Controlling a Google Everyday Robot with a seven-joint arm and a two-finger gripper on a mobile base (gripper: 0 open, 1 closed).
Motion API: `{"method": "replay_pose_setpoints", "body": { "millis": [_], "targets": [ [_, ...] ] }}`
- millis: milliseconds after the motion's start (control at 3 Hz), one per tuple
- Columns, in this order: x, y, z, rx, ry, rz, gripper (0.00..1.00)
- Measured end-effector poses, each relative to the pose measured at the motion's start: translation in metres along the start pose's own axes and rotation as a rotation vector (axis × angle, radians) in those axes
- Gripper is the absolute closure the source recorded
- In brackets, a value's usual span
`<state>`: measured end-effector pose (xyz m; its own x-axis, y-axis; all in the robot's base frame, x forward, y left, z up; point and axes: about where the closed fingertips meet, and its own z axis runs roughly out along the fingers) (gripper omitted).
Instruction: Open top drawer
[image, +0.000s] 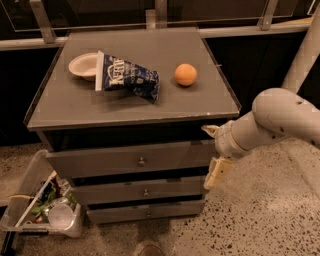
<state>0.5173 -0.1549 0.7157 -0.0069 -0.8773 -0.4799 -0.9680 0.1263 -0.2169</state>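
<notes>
The top drawer (100, 161), flat dark grey wood with a small round metal knob (141, 161), sits just under the smooth grey worktop (200, 107). The claw (214, 151) hangs at its right edge, cream fingers spread open, holding nothing. Speckled floor (270, 215) lies free to the right; a clear bin (30, 200) crowds the left.

Soft overhead light evenly covers the table (75, 107) top, with short shadows beneath the orange (185, 74) and the chip bag (127, 80). Under the table's overhang lies a deep shadow, and behind the table all is dim. The pale end effector (214, 152), at the table's front right corner, catches the light.
</notes>
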Motion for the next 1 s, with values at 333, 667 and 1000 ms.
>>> {"method": "replay_pose_setpoints", "body": {
  "millis": [333,667,1000],
  "targets": [
    [-0.001,-0.007,0.041,0.025,0.003,-0.023,0.0],
    [0.0,-0.018,0.071,0.059,-0.013,-0.023,0.0],
    [0.009,-0.041,0.105,0.119,0.014,-0.052,0.0]
  ]
}}
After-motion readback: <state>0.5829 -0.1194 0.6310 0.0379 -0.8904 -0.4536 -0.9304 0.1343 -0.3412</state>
